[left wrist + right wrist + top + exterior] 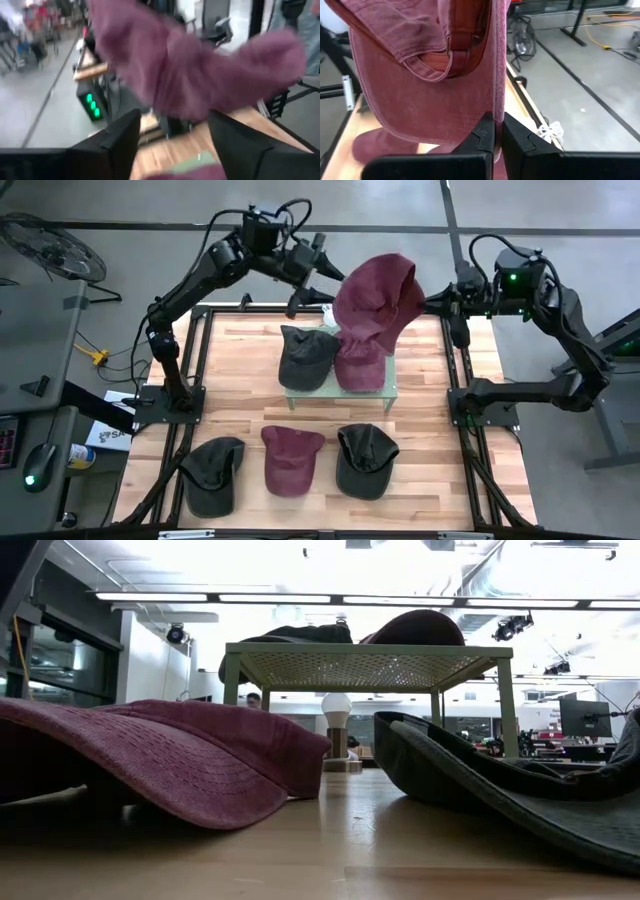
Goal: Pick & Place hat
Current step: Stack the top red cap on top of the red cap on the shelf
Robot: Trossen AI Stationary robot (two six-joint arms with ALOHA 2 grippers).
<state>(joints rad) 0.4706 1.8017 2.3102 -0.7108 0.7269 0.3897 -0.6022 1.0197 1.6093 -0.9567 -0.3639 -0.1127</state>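
Note:
A maroon hat (378,300) hangs in the air over the far side of a small green stand (300,398), and my right gripper (428,300) is shut on it from the table's right. My left gripper (335,283) stands open just left of the hat; in the left wrist view the hat (200,75) shows beyond its spread fingers (120,145), apart from them. On the stand lie a dark cap (305,355) and a maroon cap (360,368). My right gripper pinches an edge of the hat's cloth (495,107) between its two fingers, which come nearly level from the table's right. The hat is lifted clear of the stand and the caps; its open underside with the back strap (462,42) faces this wrist camera.
Along the table's near side lie a dark cap (213,473), a maroon cap (292,460) and another dark cap (365,460). The low view shows the stand's legs (232,680) behind them. A black frame (455,395) borders the tabletop.

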